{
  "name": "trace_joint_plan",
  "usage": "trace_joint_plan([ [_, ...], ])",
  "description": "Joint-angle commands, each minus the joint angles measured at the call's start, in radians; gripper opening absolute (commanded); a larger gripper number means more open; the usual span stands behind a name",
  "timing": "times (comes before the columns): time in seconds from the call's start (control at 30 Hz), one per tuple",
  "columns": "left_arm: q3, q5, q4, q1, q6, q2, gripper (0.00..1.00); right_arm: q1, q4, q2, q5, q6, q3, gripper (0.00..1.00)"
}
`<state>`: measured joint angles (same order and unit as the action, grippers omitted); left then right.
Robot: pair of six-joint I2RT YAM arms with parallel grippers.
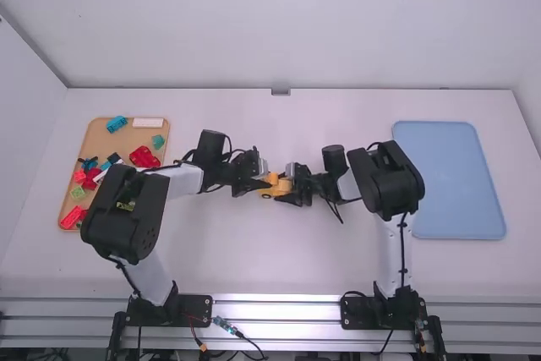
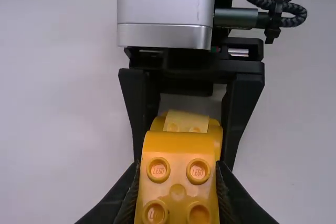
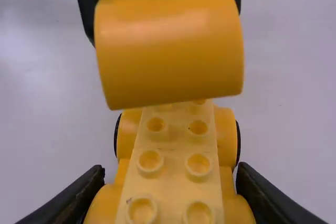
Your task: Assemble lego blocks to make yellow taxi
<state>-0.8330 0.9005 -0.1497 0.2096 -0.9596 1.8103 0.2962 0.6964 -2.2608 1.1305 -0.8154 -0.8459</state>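
High view: both arms meet mid-desk (image 1: 270, 268), with some yellow blocks (image 1: 275, 186) between them. So the taxi's there, not in a tray. Can't tell if it's resting on anything. Left side has a wooden tray (image 1: 131, 137) with loose blocks (image 1: 144, 156) in red, green and blue, and over on the right there's a blue tray (image 1: 448, 179).

Left wrist view: the left pincer (image 2: 177, 166) is clamped on a rounded block (image 2: 178, 145), studs showing. Just beyond it, the right arm's fingers sit either side of more yellow, with a pale strip (image 2: 186, 120) on top.

Right wrist view: the right pincer (image 3: 170, 187) is clamped on the sides of a wheeled base (image 3: 228, 135), and that pale strip with its studs runs along the middle. The rounded block is tilted over the base's left end, held by the left arm. Can't tell if it's touching the studs.

My read: they're on the joining step, rounded block onto base, so probably pretty far along. Next move: level the block, line it up with the studs, then press down while the right pincer braces the base. If it's crooked it'll likely catch on one side, or the base could twist, so square it up first imo.
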Motion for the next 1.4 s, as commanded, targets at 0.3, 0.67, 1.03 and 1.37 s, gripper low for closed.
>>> trace_joint_plan([
  [0.3,0.007,0.047,0.013,0.031,-0.01,0.009,0.02,-0.008,-0.005,-0.021,0.032,-0.065,0.016,0.43],
  [0.67,0.006,-0.001,-0.044,0.065,0.028,0.07,0.02,-0.015,-0.079,-0.021,0.06,-0.124,-0.003,0.39],
  [1.03,0.006,-0.002,-0.047,0.066,0.028,0.071,0.02,-0.018,-0.161,-0.021,0.085,-0.192,-0.024,0.39],
  [1.37,0.006,-0.003,-0.053,0.079,0.028,0.071,0.02,-0.015,-0.159,-0.021,0.081,-0.192,-0.024,0.39],
])
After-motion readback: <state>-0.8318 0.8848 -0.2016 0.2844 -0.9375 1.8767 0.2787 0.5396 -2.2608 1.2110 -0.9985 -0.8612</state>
